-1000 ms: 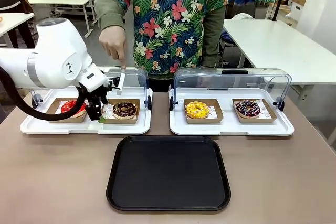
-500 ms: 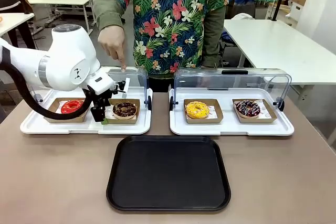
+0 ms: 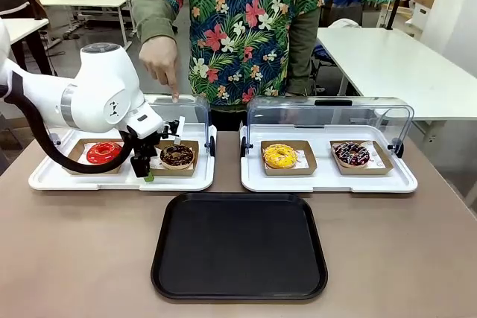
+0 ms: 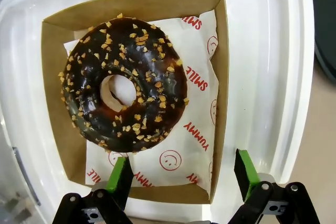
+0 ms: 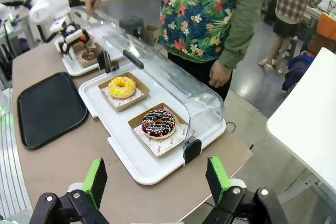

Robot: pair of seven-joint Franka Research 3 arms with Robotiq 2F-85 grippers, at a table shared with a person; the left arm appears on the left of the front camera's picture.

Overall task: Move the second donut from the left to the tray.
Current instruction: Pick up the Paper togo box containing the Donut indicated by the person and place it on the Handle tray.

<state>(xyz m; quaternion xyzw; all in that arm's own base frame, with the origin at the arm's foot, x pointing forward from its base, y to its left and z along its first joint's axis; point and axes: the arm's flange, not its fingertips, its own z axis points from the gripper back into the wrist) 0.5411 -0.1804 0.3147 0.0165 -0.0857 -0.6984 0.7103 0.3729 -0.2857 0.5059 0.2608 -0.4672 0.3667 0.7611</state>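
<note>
While the large flat black plastic tray (image 3: 238, 246) lies nearest, low centre of the front view on the brown bench (image 3: 82, 258), it carries nothing yet. Behind it, left of centre, a white tray with a clear lid (image 3: 123, 179) holds the target: the ring donut with dark chocolate glaze and pale sprinkles (image 4: 125, 85), flat in its shallow brown cardboard holder (image 4: 220, 103) on printed white paper.

Left gripper (image 3: 149, 170) hovers at the holder's near edge, jaws released and spread wide. Wrist view: one green pad (image 4: 122, 174) over the holder's paper near the donut's rim, the other pad (image 4: 245, 167) outside the holder wall.

Judgement: grip the holder, not the glaze; settle lower so the wall sits between the pads, then close and lift level.

Donut is round, hole upward, no long axis; the holder's long side runs top to bottom in the wrist view.

Right gripper (image 5: 156, 183) idles released. Farthest, a person's hand (image 3: 159, 61) points down at upper left.
</note>
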